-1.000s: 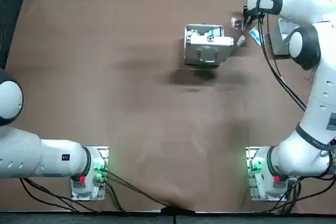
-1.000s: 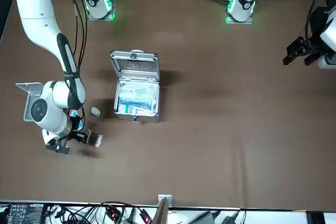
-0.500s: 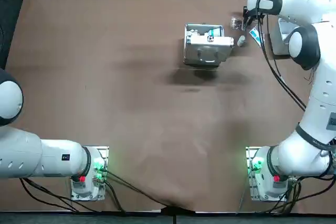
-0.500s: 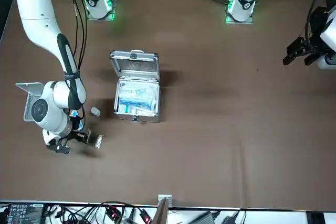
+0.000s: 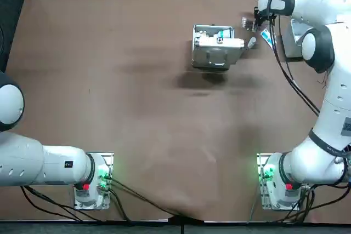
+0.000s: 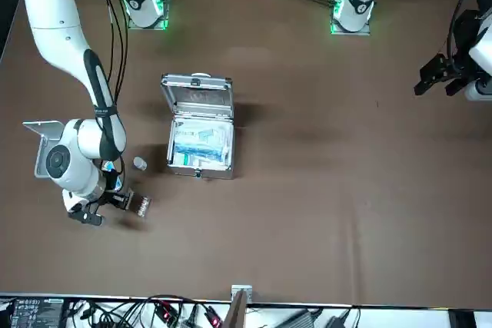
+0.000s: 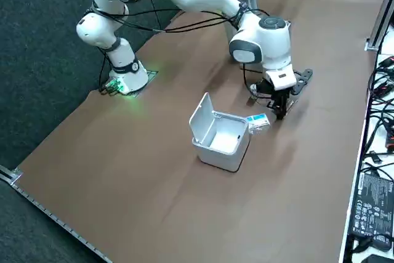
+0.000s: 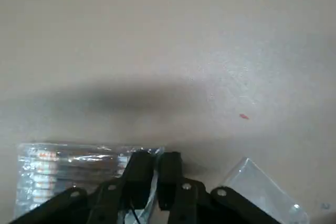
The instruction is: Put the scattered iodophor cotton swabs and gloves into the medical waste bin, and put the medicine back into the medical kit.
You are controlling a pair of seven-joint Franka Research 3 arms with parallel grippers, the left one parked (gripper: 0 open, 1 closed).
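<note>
The claw, clamped on the swab packet, hides its gripped edge.

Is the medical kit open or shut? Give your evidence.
Open: the medical kit has its lid raised, contents showing. The right gripper, on its right, pinches a swab packet.

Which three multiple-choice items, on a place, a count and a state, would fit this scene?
1. Where is the small white bottle? A) on a shelf B) on the table beside the metal case C) in the jaws
2. How many lids are open? A) none B) one C) two
3. The right gripper, low near the bin, is: A) shut on the swab packet B) wide open C) holding the bottle
Answers: B, it stands by the case; C, the case's and the bin's; A, the jaws pinch the packet.
</note>
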